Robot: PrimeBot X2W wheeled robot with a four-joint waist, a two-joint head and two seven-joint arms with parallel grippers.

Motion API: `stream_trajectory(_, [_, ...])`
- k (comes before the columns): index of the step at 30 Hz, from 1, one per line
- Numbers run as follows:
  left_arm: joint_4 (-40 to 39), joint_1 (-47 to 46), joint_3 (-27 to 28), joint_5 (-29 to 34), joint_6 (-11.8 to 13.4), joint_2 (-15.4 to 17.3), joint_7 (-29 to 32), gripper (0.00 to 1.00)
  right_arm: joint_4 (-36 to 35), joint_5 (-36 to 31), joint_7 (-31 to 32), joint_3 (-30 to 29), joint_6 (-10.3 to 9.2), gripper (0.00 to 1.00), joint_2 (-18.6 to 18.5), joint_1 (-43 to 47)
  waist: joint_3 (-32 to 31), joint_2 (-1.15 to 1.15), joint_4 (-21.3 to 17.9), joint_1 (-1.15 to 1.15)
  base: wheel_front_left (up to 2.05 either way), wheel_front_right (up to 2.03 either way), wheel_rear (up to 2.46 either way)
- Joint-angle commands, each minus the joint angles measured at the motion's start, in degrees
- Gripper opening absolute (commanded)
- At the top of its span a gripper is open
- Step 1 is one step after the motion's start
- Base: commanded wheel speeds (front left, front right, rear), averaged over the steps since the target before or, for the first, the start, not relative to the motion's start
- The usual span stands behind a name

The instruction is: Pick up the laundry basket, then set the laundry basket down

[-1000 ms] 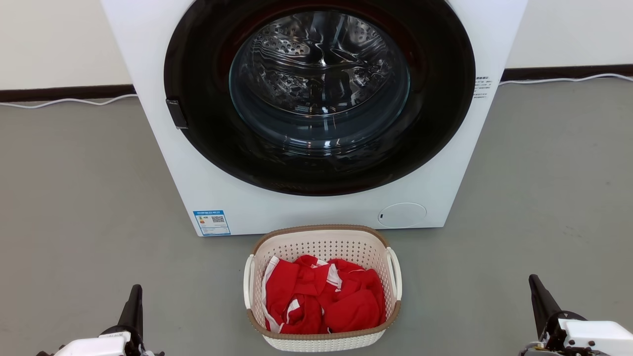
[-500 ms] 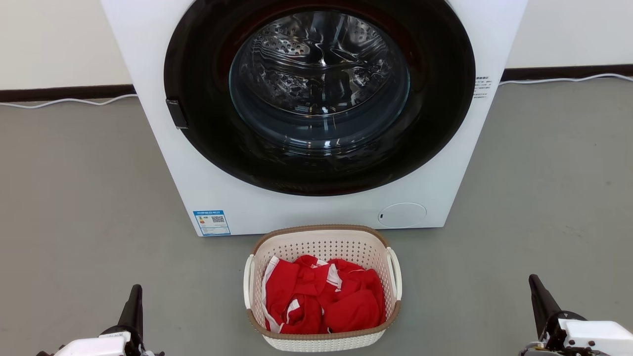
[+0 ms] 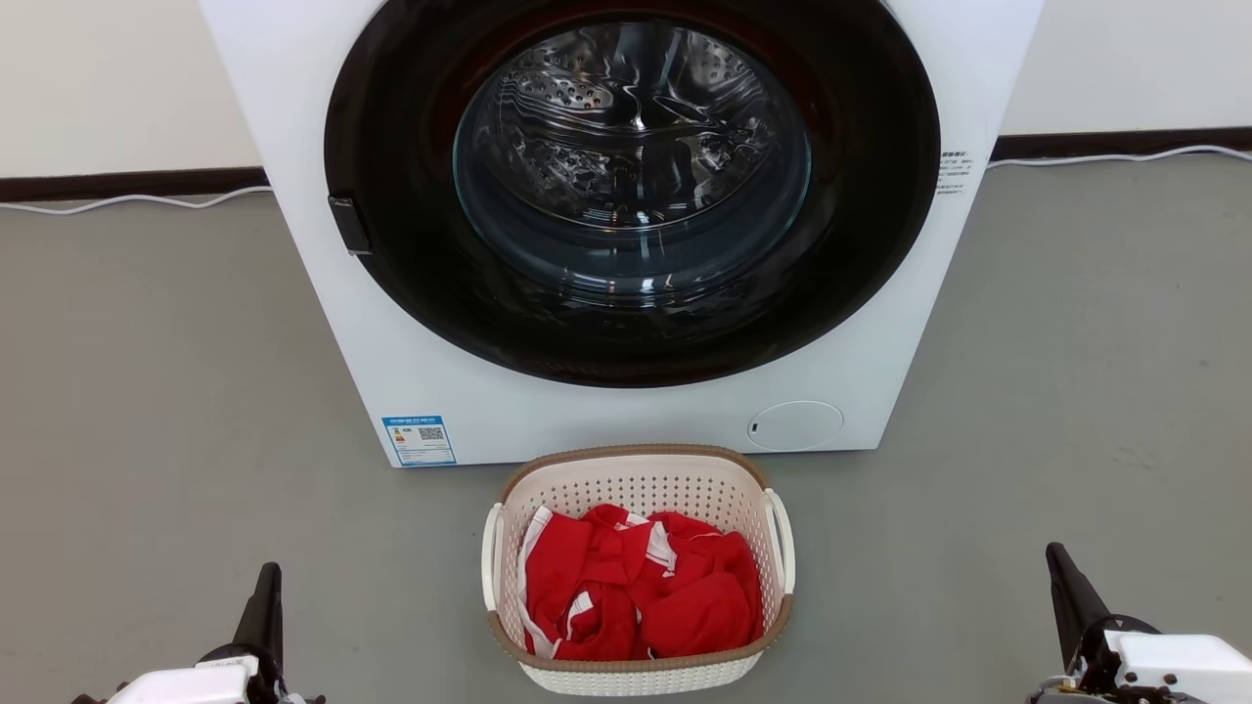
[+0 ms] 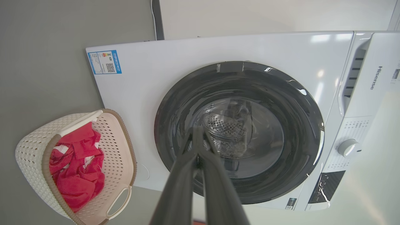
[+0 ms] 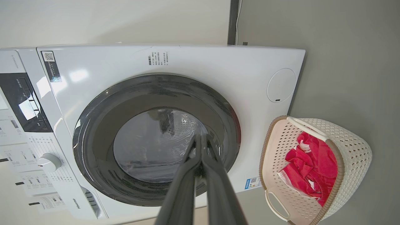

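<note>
Left gripper [image 3: 268, 577] and right gripper [image 3: 1058, 562] pressed shut, well off the laundry basket [image 3: 636, 486] — light, stiff plastic, I'd say — and clear of its side handles [image 3: 782, 540].

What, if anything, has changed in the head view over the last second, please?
Nothing visibly changed. The laundry basket stays on the floor before the washing machine, holding red clothes, and the left gripper and right gripper remain shut, apart from it.
</note>
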Motion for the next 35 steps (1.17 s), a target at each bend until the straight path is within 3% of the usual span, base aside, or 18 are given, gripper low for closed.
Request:
stream_trajectory(1, [-1.6, -2.7, 1.9, -0.4, -0.4, 1.0, 0.4, 0.00, -1.7, 0.4, 0.5, 1.1, 0.18, 0.00, -0.9, -2.6, 0.0, 0.00, 0.0, 0.00, 0.00, 0.00, 0.00])
stream_trajectory(35, [-1.6, -2.7, 1.9, -0.4, -0.4, 1.0, 0.4, 0.00, -1.7, 0.4, 0.5, 1.1, 0.18, 0.00, -0.9, -2.6, 0.0, 0.00, 0.0, 0.00, 0.00, 0.00, 0.00])
